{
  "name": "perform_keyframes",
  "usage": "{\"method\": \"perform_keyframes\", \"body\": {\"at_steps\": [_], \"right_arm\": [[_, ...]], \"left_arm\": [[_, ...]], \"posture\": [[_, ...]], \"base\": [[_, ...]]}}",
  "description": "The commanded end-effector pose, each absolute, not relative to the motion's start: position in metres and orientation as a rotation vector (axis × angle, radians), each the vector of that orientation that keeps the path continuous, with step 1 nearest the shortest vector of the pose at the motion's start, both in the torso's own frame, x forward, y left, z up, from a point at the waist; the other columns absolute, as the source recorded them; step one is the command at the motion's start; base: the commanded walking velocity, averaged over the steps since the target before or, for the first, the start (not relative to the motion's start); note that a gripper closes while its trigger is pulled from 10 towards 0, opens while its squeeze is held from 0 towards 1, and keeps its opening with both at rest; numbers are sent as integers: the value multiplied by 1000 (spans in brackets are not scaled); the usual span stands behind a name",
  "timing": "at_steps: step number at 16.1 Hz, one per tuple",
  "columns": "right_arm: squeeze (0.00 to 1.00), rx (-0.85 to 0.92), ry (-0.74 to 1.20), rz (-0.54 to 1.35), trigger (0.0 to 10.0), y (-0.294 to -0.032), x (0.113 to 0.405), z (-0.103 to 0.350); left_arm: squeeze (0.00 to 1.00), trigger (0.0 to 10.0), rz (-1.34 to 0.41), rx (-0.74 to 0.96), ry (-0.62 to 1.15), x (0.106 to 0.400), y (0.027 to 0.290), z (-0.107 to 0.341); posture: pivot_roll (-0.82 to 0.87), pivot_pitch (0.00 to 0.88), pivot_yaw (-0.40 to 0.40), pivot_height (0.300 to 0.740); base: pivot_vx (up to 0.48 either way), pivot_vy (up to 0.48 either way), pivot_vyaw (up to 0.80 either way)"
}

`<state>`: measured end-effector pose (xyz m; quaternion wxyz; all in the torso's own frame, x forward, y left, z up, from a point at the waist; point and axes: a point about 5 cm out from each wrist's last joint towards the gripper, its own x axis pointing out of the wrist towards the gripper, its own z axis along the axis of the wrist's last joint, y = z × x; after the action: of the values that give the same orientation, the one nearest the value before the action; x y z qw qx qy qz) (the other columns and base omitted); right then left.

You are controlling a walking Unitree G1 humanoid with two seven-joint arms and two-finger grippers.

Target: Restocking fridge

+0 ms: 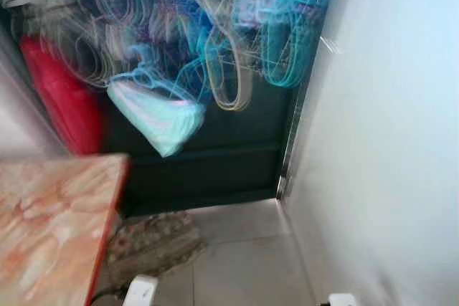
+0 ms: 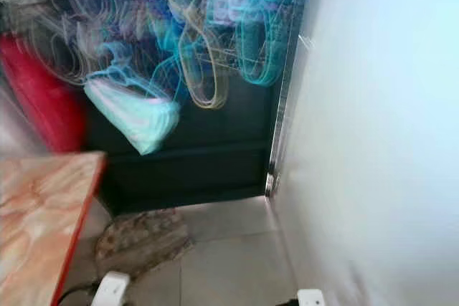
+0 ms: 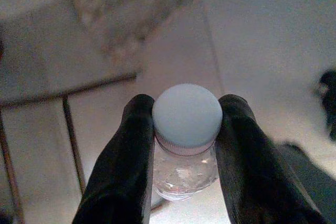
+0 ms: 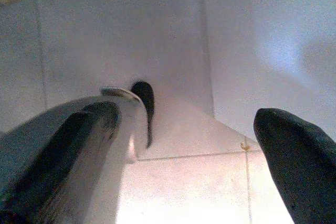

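The left gripper (image 3: 184, 145) held a small water bottle (image 3: 185, 169), one black finger (image 3: 123, 166) pressed on each side just under its pale cap (image 3: 186, 115). The bottle stood in the lower middle of the left wrist view, its long way running along the fingers. The right gripper (image 4: 194, 145) was wide apart, holding nothing, above the tiled floor (image 4: 184, 187). The head views were blurry, with a marble table (image 1: 50, 220) at lower left and no fridge to be made out.

Bottles: one (image 3: 185, 153), with one white cap (image 3: 186, 115)
Tools: two, left (image 3: 184, 129) and right (image 4: 191, 124)
Worktops: one (image 1: 50, 213)
Rugs: one (image 1: 154, 241)
Pale bags: one (image 1: 154, 116)
Red bags: one (image 1: 61, 98)
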<state>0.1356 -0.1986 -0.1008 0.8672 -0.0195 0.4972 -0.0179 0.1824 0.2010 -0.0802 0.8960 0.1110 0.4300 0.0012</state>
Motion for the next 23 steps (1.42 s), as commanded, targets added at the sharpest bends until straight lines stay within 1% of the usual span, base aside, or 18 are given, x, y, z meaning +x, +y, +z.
{"method": "perform_keyframes", "body": {"at_steps": [1, 8, 23], "right_arm": [[0, -24, 1066, -36, 10000, -194, 129, -104], [0, -16, 1061, -49, 10000, -194, 129, -104], [0, -28, 1066, -53, 10000, -195, 127, -104]], "left_arm": [[0, 10000, 10, 250, 943, 170, 209, -85], [0, 10000, -6, 252, 947, 171, 208, -85], [0, 10000, -16, 265, 949, 172, 209, -85]], "posture": [[-28, 56, 66, 740], [-36, 75, 75, 740], [-50, 30, 82, 740]], "base": [[0, 0, -800], [0, 0, -800], [0, 0, -800]]}}
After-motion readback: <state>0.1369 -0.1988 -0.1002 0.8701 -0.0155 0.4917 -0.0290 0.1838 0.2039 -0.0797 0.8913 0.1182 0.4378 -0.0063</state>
